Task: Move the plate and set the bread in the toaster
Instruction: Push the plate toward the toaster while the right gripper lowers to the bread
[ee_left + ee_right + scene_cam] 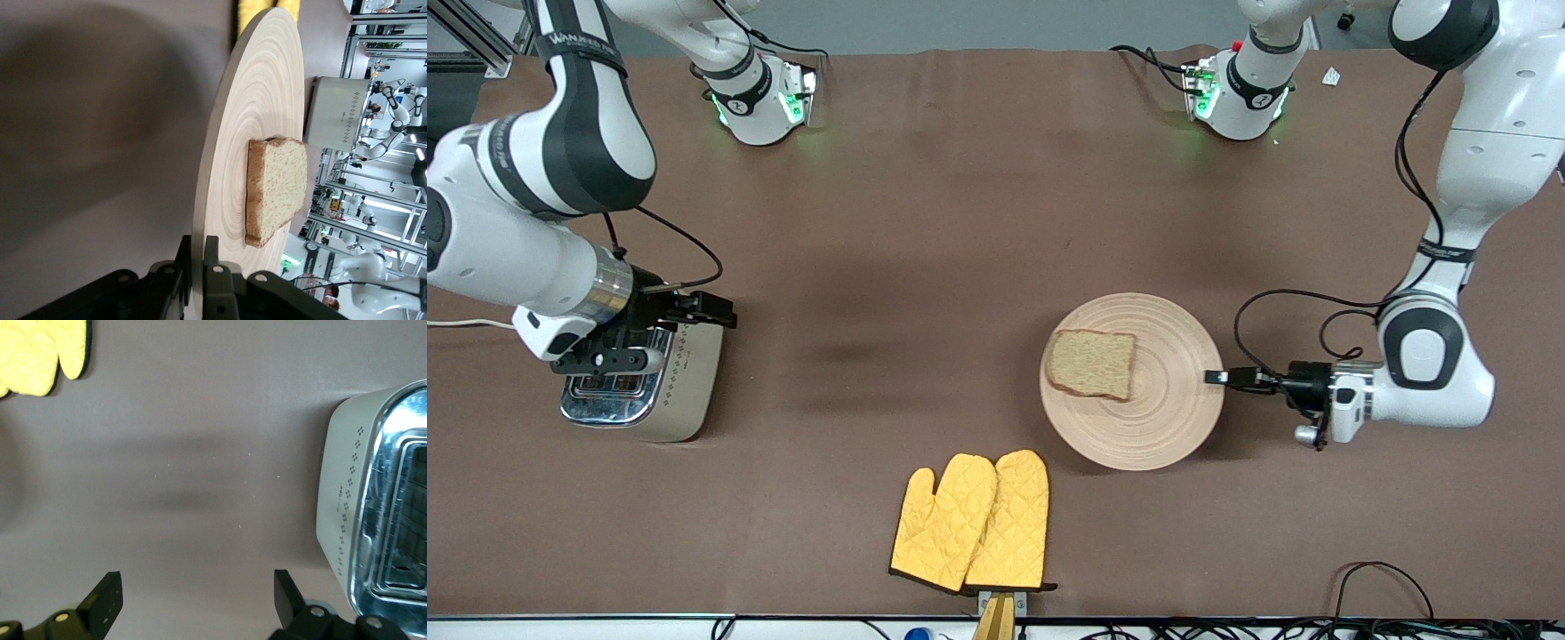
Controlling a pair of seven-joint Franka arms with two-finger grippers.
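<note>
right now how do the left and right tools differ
The left tool is shut on the rim of the plate, well above the table; the right tool is open, holding nothing, over the toaster. The left points sideways, the right downward. Both have two black fingers.

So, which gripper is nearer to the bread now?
The left gripper. It is shut on the rim of the plate, at the left arm's end, with the bread lying on that plate. The right gripper is open, above the toaster at the right arm's end.
</note>
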